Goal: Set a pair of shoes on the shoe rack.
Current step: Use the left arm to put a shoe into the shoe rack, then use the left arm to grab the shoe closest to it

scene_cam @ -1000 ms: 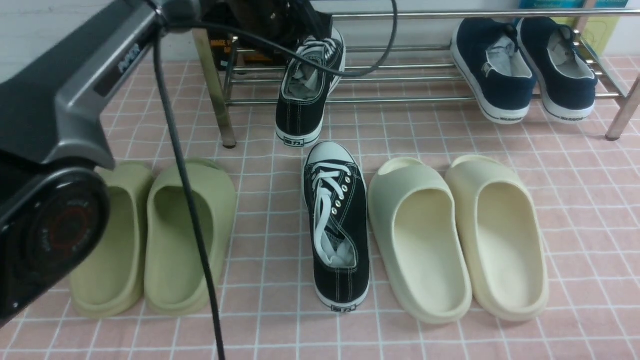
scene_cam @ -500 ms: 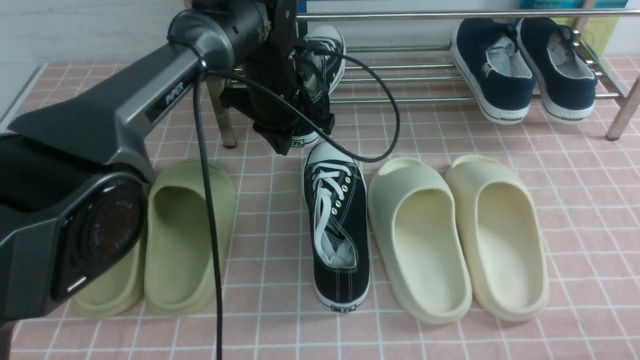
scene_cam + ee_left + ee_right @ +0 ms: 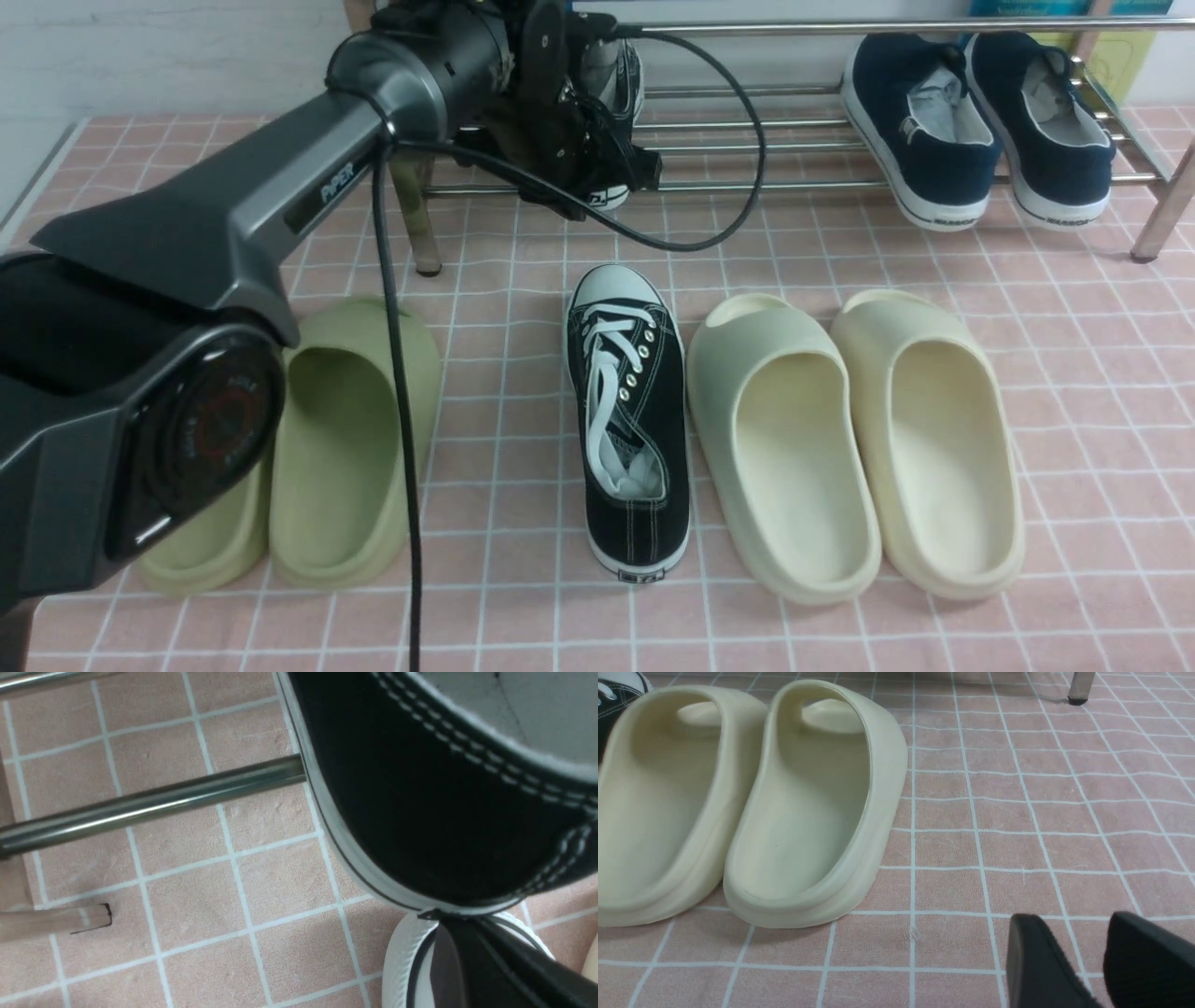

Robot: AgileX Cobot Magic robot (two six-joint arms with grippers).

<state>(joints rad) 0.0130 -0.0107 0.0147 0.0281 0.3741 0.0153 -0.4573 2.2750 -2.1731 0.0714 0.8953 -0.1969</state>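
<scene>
My left tool (image 3: 588, 177), clenched, sits at the heel of one sneaker (image 3: 624, 79) on the left end of the rack (image 3: 794, 185). The other sneaker (image 3: 627, 420) lies on the floor (image 3: 523, 317). My right tool (image 3: 1092, 952) hangs released.

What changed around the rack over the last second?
The left gripper swung down behind the rack sneaker, closed, and pushed its overhanging heel forward, further onto the shoe rack. The floor sneaker, green slides, cream slides and navy shoes stayed put.
</scene>
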